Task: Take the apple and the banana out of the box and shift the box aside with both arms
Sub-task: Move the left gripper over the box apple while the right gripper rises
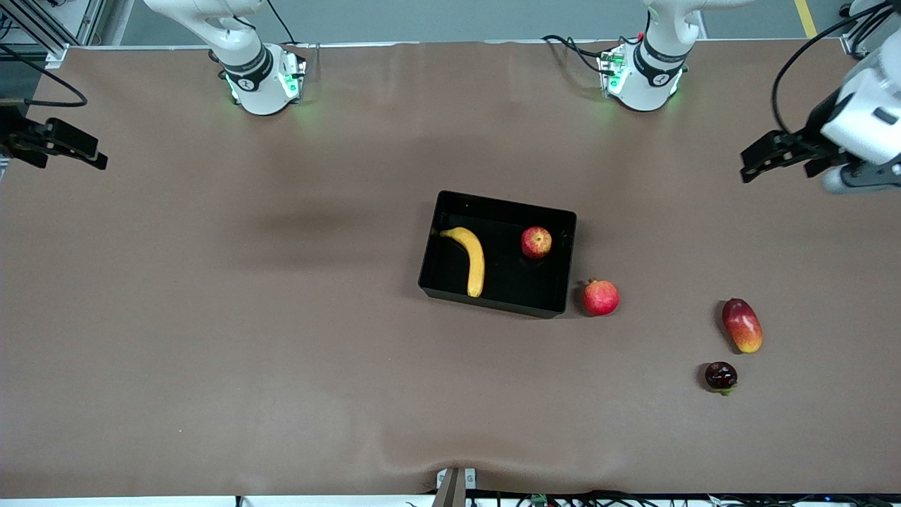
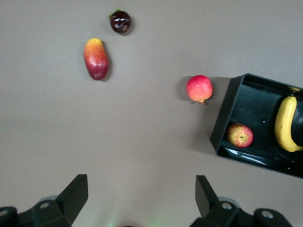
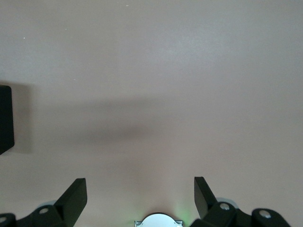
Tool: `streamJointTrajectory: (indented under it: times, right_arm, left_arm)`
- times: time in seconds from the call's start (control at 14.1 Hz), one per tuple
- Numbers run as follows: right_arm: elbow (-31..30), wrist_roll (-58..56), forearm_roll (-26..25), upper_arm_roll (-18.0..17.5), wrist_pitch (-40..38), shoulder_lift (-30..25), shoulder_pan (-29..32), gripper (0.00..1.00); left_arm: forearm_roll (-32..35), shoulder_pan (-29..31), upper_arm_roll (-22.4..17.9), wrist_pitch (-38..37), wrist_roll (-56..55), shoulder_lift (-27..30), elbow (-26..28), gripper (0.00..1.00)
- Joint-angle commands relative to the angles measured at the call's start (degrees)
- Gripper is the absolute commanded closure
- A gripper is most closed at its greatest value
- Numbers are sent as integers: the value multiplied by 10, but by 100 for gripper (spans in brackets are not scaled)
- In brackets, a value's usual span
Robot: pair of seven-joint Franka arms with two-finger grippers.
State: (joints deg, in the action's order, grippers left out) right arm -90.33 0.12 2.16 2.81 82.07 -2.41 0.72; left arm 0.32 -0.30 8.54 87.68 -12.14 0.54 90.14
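Banana point(image 1: 471, 259), apple point(image 1: 536, 242) inside box point(image 1: 501, 208); left end effector point(image 1: 781, 156), right end effector point(image 1: 60, 144) open over table ends.

I see a red pomegranate point(image 1: 600, 297) mid-table, and toward the left arm's end a red-yellow mango point(image 1: 742, 324) with a dark plum-like fruit point(image 1: 721, 376) (glossy, maroon) just beside it, closer to the front camera's edge.

High front camera, downward wrist cameras; all show the box point(image 1: 497, 253).
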Motion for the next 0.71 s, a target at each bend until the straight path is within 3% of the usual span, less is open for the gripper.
streamJointTrajectory:
  times: [0.0,0.21,0.43,0.64]
  right_arm:
    - [-34,-5,5,-3,23,-6,7,0]
    - [-52,-5,5,-3,55,-5,4,0]
    - [-54,-6,6,-4,70,-1,0,0]
    - [-56,-5,6,-4,81,12,-11,0]
  left_arm:
    - [-9,-8,36,20,-70,-35,-1,0]
    - [-1,-8,103,90,-198,-60,46,0]
    - [-1,-8,148,155,-260,-77,98,0]
    - [2,-30,188,208,-398,-120,124,0]
